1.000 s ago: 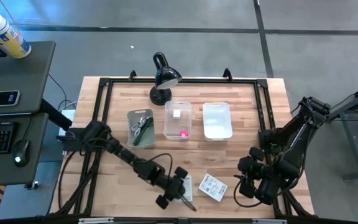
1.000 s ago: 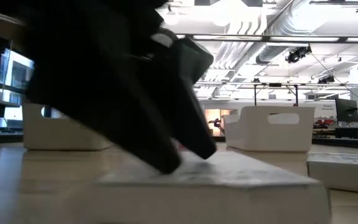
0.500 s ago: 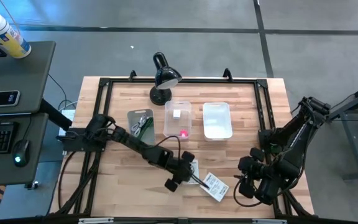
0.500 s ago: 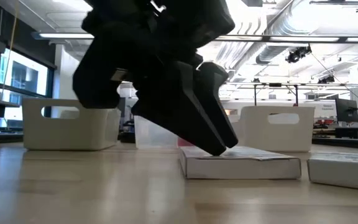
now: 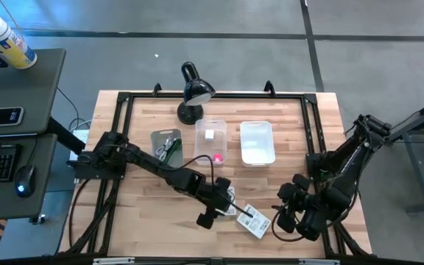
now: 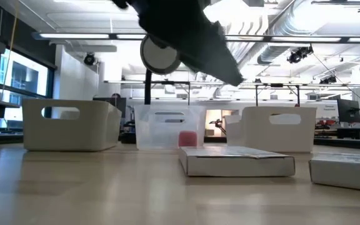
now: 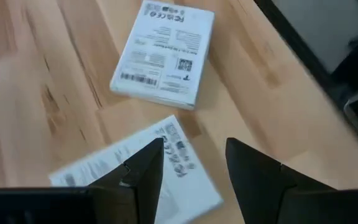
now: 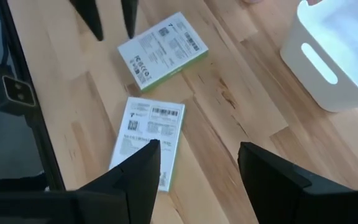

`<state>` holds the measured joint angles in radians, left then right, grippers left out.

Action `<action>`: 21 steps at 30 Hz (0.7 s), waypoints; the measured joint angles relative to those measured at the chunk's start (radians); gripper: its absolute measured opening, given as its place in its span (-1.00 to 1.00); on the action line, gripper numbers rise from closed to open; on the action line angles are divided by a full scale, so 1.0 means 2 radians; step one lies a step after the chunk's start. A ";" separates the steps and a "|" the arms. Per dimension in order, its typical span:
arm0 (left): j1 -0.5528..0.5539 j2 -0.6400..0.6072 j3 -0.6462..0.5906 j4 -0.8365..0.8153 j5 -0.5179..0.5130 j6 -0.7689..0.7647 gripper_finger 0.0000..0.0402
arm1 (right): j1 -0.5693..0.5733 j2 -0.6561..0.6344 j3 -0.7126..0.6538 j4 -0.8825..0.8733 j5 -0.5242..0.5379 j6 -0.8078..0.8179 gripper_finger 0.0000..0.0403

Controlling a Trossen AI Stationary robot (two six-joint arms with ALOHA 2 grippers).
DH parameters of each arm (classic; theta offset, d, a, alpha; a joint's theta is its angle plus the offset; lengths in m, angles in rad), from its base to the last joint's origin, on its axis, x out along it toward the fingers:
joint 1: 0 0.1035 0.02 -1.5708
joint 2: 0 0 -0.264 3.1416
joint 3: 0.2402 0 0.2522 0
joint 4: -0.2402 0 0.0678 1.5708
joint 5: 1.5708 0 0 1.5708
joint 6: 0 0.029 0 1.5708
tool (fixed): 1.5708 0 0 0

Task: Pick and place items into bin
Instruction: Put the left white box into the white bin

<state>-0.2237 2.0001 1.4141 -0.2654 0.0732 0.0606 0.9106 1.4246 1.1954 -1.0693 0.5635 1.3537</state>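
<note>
1. Down on the bare wood near the table's front edge: two white printed packets, close but apart, the nearer-centre packet (image 5: 229, 199) and the front packet (image 5: 254, 222), both lying flat, labels up; seen again as (image 8: 162, 50) and (image 8: 148, 138).
2. Directly over the nearer-centre packet (image 7: 138, 171): left gripper (image 5: 230, 208), fingers (image 7: 143, 171) spread apart, empty, tips off the packet, front packet (image 7: 164, 53) just ahead of it.
3. Just right of the front packet: right gripper (image 5: 284, 219), well above the front right of the table, fingers (image 8: 138, 169) parted, nothing between them.
4. Farther back, in a row across the middle: grey bin (image 5: 153, 140) with black and grey cords (image 5: 166, 149) and green thin stick (image 5: 174, 157) inside; clear bin (image 5: 210, 124) with small white block (image 5: 209, 135) and tiny pink cube (image 5: 217, 157) inside; white bin (image 5: 257, 126), nothing visible inside.
5. Behind the bins, at the back edge: black desk lamp (image 5: 193, 92), head turned toward the bins.
6. From table height: both packets (image 6: 236, 162) (image 6: 345, 170) flat in front of the bins, pink cube (image 6: 187, 138) showing through the clear wall, left arm lifted clear above.
</note>
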 joint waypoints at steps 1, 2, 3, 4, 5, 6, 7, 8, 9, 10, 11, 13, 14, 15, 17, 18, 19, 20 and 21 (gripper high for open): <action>0.000 -0.001 0.000 -0.009 0.002 -0.028 -0.20 | -0.002 0.002 0.000 0.001 0.000 0.000 0.01; -0.001 -0.001 -0.001 -0.025 0.004 -0.054 -0.20 | -0.004 0.004 0.000 0.002 0.001 -0.001 0.01; -0.003 -0.001 -0.003 -0.044 0.005 -0.075 -0.20 | -0.005 0.008 0.000 0.003 0.001 -0.002 0.01; -0.005 0.000 -0.003 -0.061 0.003 -0.093 -0.20 | -0.006 0.012 0.000 0.006 0.001 -0.002 0.01; -0.008 0.000 -0.003 -0.072 -0.004 -0.106 -0.20 | -0.007 0.017 0.000 0.010 0.001 -0.002 0.01; -0.012 0.000 -0.003 -0.080 -0.015 -0.118 -0.20 | -0.008 0.022 0.000 0.013 0.002 -0.002 0.01; -0.016 0.000 -0.003 -0.087 -0.024 -0.129 -0.20 | -0.007 0.028 0.000 0.017 0.001 -0.002 0.01; -0.019 0.000 -0.003 -0.095 -0.032 -0.140 -0.20 | -0.007 0.034 0.000 0.021 0.001 -0.002 0.01; -0.023 0.000 -0.003 -0.103 -0.038 -0.150 -0.20 | -0.007 0.041 0.000 0.024 -0.001 -0.001 0.01; -0.027 -0.003 -0.003 -0.112 -0.045 -0.157 -0.20 | -0.007 0.048 0.000 0.026 -0.002 0.001 0.01; -0.031 -0.006 -0.003 -0.120 -0.054 -0.161 -0.20 | -0.007 0.056 0.000 0.025 -0.004 0.003 0.01; -0.039 -0.009 -0.001 -0.131 -0.076 -0.174 -0.20 | -0.007 0.071 0.000 0.025 -0.007 0.008 0.01; -0.042 -0.009 -0.001 -0.144 -0.089 -0.181 -0.20 | -0.008 0.077 0.000 0.025 -0.007 0.012 0.01; -0.044 -0.008 -0.002 -0.156 -0.102 -0.187 -0.20 | -0.010 0.084 0.000 0.025 -0.007 0.014 0.01; -0.047 -0.007 -0.005 -0.161 -0.127 -0.190 -0.20 | -0.015 0.097 0.000 0.025 -0.009 0.017 0.01; -0.047 -0.008 -0.010 -0.154 -0.133 -0.192 -0.21 | -0.019 0.104 0.000 0.027 -0.009 0.017 0.01; -0.046 -0.009 -0.018 -0.148 -0.134 -0.195 -0.23 | -0.023 0.109 0.000 0.030 -0.008 0.017 0.01; -0.045 -0.009 -0.028 -0.142 -0.134 -0.200 -0.25 | -0.028 0.112 0.000 0.034 -0.006 0.017 0.01; -0.045 -0.008 -0.037 -0.134 -0.134 -0.203 -0.27 | -0.035 0.116 0.000 0.041 -0.006 0.016 0.01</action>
<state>-0.3145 1.9841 1.3393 -0.5339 -0.1953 -0.3458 0.8415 1.6558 1.1946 -0.9867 0.5520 1.3865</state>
